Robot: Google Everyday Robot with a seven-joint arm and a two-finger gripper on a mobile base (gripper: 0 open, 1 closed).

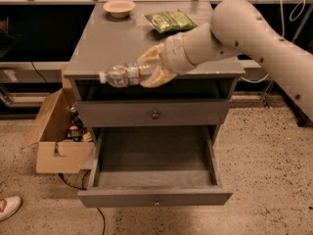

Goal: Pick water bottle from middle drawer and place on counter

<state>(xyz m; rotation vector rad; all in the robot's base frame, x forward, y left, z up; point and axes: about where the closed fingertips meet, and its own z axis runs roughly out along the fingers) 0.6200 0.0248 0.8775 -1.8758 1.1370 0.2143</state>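
Note:
The water bottle (122, 75) is clear with a white cap and a pale label with reddish marks. It lies on its side in the air at the counter's front edge, cap pointing left. My gripper (152, 66) is shut on the water bottle's right end, its yellowish fingers (159, 76) above and below it. The middle drawer (155, 197) is pulled wide open below, and its grey floor is bare. The counter (112, 43) is the grey cabinet top just behind the bottle.
A beige bowl (119, 7) and a green snack bag (170, 20) sit at the counter's back. A closed drawer front with a knob (155, 114) lies under the counter. An open cardboard box (57, 136) holding dark bottles stands left of the cabinet. A shoe (9, 207) shows at bottom left.

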